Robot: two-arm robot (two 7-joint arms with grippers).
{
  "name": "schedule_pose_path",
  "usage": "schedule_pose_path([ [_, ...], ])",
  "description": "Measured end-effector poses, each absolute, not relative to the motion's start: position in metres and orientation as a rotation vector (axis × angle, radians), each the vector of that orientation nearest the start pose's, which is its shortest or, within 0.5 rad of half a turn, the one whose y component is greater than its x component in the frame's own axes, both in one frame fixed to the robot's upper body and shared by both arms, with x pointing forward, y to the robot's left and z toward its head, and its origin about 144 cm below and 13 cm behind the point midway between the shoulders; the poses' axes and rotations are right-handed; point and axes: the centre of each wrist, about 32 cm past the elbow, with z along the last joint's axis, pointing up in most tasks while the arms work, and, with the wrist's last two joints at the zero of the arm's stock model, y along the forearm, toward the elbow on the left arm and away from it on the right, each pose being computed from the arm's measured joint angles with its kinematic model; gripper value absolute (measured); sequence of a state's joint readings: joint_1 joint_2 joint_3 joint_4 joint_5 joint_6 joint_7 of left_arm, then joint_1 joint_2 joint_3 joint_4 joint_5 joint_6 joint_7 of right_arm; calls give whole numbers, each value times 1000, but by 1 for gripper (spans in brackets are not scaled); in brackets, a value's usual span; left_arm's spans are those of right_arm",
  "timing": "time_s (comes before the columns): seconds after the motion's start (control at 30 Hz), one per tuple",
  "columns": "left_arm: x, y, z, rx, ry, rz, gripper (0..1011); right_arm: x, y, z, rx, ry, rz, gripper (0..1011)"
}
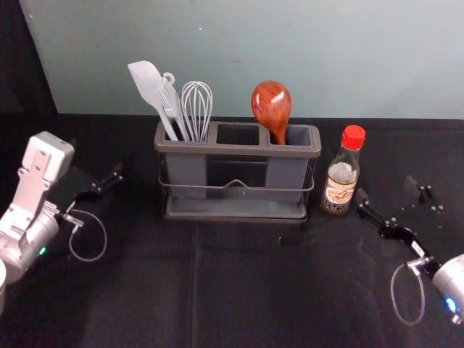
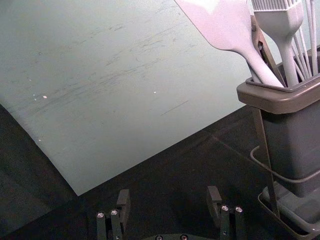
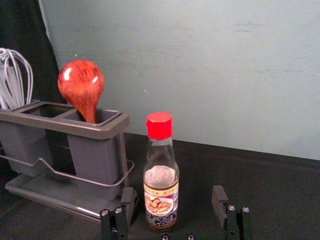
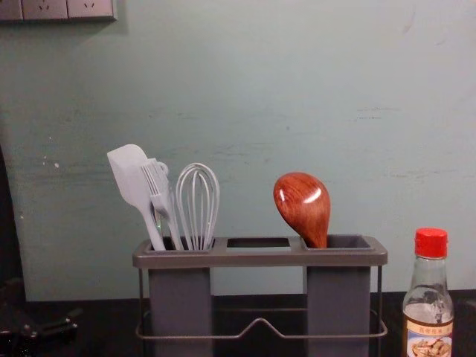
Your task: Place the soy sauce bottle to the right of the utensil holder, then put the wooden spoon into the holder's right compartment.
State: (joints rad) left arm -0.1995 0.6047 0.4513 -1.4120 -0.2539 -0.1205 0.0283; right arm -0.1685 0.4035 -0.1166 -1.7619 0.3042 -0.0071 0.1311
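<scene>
- Pale grey-green wall [image 1: 217,51], vertical, closing off the rear of the black-cloth-covered bench [image 1: 145,297].
- Right end effector [image 3: 173,193]: fingers parted, gripping nothing; near the bottle. Its arm enters from the head view's lower right corner, reaching forward and inward, low over the cloth.
- Left end effector [image 2: 168,194]: likewise open and unloaded, to the left of the holder; its arm is idle.
- Clear glass soy sauce bottle with red cap and printed label [image 1: 341,177]: upright, just beside the holder on its right.
- Dark grey plastic utensil holder with wire rail [image 1: 235,215]: its right compartment bears the glossy reddish-brown wooden spoon [image 4: 303,202], bowl uppermost, tilted leftward; its left bears white utensils [image 4: 135,186]. Both placements appear complete.
- Principal hazard (judged): a sideways sweep of the right arm on withdrawal could catch the narrow bottle with a finger and topple it; a knock to the holder could make the top-heavy spoon swing. Straight retreat seems advisable.
</scene>
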Motion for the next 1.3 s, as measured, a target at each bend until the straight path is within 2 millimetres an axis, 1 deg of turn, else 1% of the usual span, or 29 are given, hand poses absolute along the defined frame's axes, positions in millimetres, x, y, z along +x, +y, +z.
schedule_pose_path([
  [0.23, 489, 310, 1140, 304, -285, 1248, 1005, 413, -283, 1149, -87, -54, -1235, 1003],
  [1.3, 489, 310, 1140, 304, -285, 1248, 1005, 412, -284, 1151, -83, -44, -1240, 1003],
])
